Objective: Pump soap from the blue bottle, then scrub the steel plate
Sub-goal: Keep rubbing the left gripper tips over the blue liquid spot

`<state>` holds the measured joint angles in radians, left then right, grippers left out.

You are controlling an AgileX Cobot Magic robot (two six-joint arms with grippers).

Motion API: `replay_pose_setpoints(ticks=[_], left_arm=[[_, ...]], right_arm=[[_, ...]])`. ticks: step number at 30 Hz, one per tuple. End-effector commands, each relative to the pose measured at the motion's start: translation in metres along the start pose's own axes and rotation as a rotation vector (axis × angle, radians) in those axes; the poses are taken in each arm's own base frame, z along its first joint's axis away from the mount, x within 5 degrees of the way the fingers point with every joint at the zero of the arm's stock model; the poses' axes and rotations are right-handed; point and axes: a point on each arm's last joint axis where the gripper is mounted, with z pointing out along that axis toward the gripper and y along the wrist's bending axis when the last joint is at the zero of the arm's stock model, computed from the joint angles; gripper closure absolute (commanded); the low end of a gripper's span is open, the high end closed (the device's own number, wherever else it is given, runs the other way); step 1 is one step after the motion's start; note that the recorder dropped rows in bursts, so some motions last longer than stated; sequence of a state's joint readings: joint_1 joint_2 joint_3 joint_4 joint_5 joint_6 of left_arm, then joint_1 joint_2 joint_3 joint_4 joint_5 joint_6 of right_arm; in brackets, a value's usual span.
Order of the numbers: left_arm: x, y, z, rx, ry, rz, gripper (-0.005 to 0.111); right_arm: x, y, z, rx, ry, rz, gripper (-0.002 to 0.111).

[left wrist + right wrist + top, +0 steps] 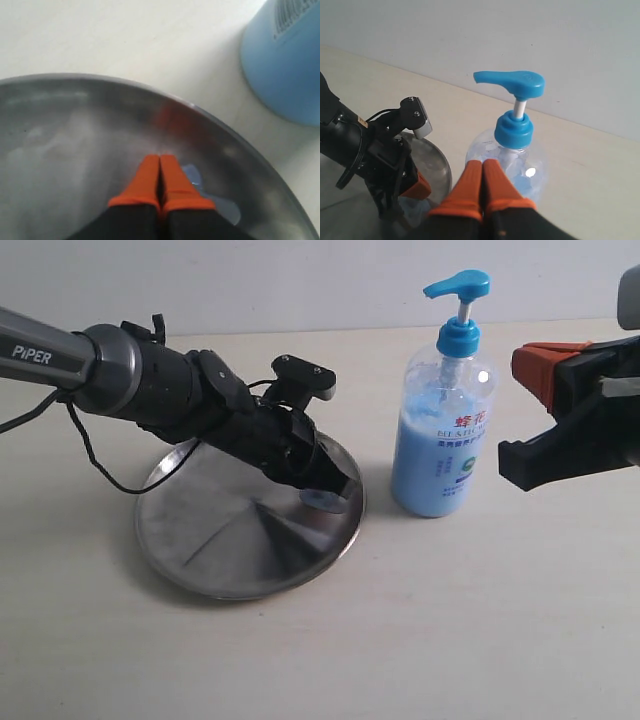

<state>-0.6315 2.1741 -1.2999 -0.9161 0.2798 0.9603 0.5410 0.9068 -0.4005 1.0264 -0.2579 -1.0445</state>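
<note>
Blue bottle [443,430] upright right of centre, long axis vertical, pump spout pointing left. Steel plate [230,540] at lower left, just beside it, far side hidden under the arm. Left gripper [160,165] closed tight, empty, tips low over the plate beside a soap [220,207] smear. Right gripper [482,167] closed too, holding nothing, cut off at the exterior view's right edge. Label print unreadable.

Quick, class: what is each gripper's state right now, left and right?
Left gripper: shut, empty, tips beside the soap on the steel plate.
Right gripper: shut, holding nothing.
</note>
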Motion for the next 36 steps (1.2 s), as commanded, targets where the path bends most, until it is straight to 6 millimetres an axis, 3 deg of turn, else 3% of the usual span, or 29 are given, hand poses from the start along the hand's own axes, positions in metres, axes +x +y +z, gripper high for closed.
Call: replay_pose_setpoints(ticks=[1,13,36], left_arm=[[0.006,0.0,0.0,0.033,0.045,0.021,0.107],[0.012,-0.011,0.0,0.128,0.113,-0.001,0.107],[0.005,0.001,0.0,0.024,0.037,-0.011,0.107]], right_arm=[[0.001,0.0,-0.001,-0.001,-0.003,-0.01,0.108],[0.001,0.0,-0.001,-0.001,-0.003,-0.01,0.108],[0.001,0.0,-0.001,-0.003,-0.003,-0.014,0.108]])
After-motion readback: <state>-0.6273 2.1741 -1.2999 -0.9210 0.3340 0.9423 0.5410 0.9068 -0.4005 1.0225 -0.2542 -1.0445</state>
